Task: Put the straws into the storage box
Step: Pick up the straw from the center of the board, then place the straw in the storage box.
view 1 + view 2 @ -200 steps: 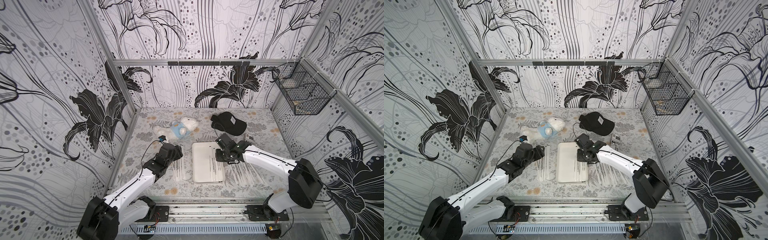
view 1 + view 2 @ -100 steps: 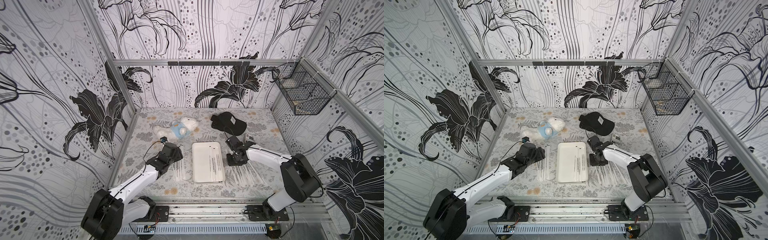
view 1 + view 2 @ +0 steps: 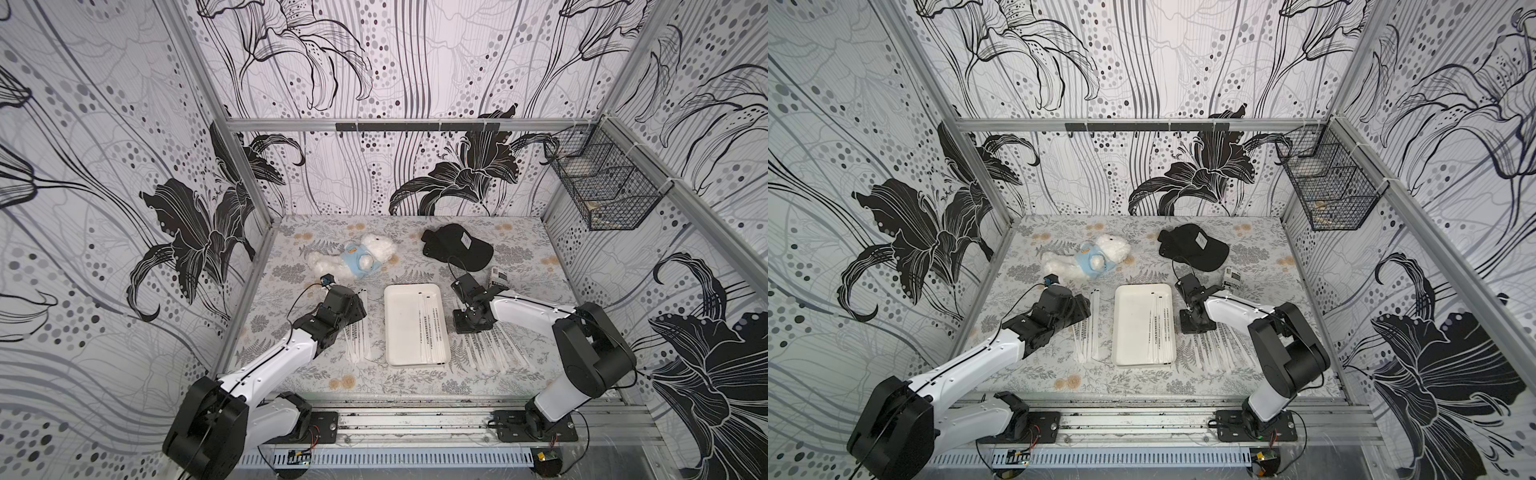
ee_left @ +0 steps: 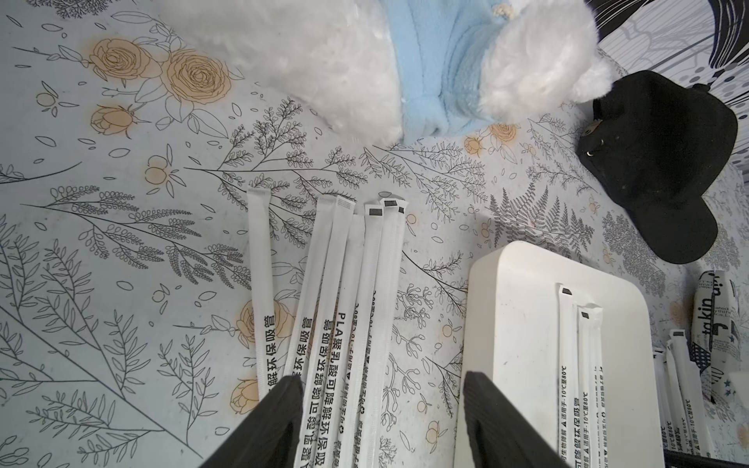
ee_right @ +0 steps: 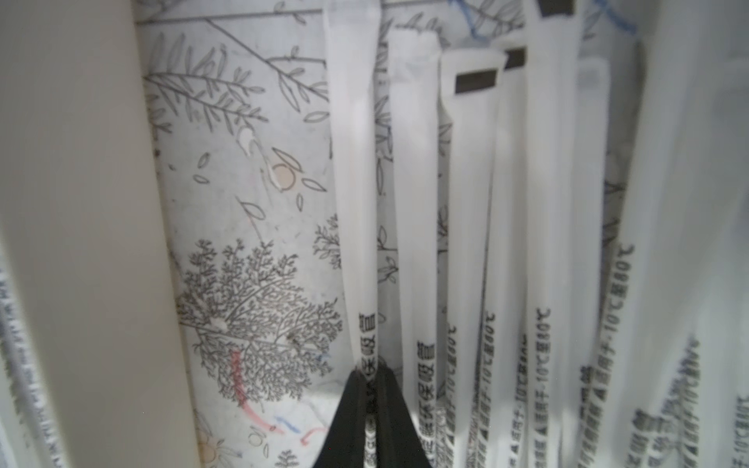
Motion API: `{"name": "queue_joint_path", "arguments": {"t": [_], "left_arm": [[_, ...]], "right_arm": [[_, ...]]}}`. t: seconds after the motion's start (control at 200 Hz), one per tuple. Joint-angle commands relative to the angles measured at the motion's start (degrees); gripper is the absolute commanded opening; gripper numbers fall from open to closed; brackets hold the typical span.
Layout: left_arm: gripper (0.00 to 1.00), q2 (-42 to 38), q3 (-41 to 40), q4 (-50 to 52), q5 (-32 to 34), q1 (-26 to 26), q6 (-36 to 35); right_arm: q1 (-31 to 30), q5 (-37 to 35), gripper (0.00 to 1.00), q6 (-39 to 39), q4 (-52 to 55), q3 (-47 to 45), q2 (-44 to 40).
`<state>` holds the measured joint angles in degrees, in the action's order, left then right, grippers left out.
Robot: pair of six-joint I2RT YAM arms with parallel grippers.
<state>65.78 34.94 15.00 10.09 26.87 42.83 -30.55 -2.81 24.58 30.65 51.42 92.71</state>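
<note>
The storage box (image 3: pixel 401 328) is a shallow white tray in the middle of the table, with a few straws (image 3: pixel 430 328) lying along its right side. More straws lie in a pile (image 3: pixel 358 338) left of it and in a fan (image 3: pixel 490 349) right of it. My left gripper (image 4: pixel 383 405) hovers open over the left pile (image 4: pixel 348 304), beside the box's rim (image 4: pixel 506 283). My right gripper (image 5: pixel 369 379) is shut on one straw (image 5: pixel 352 202), the one in the fan nearest the box wall (image 5: pixel 81 202). In a top view that gripper (image 3: pixel 469 326) is low at the table.
A white plush toy in blue (image 3: pixel 353 259) and a black cap (image 3: pixel 457 247) lie behind the box. A short printed packet (image 3: pixel 498 277) sits by my right arm. A black wire basket (image 3: pixel 602 195) hangs on the right wall.
My right gripper moved from over the box to the straws on its right, dropped to the table and shut on one straw. My left arm shifted only slightly.
</note>
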Motion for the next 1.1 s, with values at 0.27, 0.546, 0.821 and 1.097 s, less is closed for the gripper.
{"name": "queue_joint_path", "arguments": {"t": [0.27, 0.546, 0.821, 1.097], "left_arm": [[0.65, -2.7, 3.7, 7.5, 4.2, -3.0, -0.2], [0.64, -3.0, 2.0, 6.0, 2.9, -3.0, 0.7], [0.64, -1.3, 1.4, 3.3, 1.3, -3.0, -0.1], [0.64, -1.4, 1.0, 3.7, 1.7, -3.0, -0.3]], "right_arm": [[-12.0, -0.2, 0.09, 14.1, 8.0, 12.8, -6.3], [-19.6, -5.9, 0.09, 23.7, -2.0, 18.7, 6.4], [-19.6, -2.5, 0.10, 25.0, -4.5, 13.5, 8.6], [-19.6, -3.1, 0.11, 24.1, -4.8, 12.6, 10.8]]}}
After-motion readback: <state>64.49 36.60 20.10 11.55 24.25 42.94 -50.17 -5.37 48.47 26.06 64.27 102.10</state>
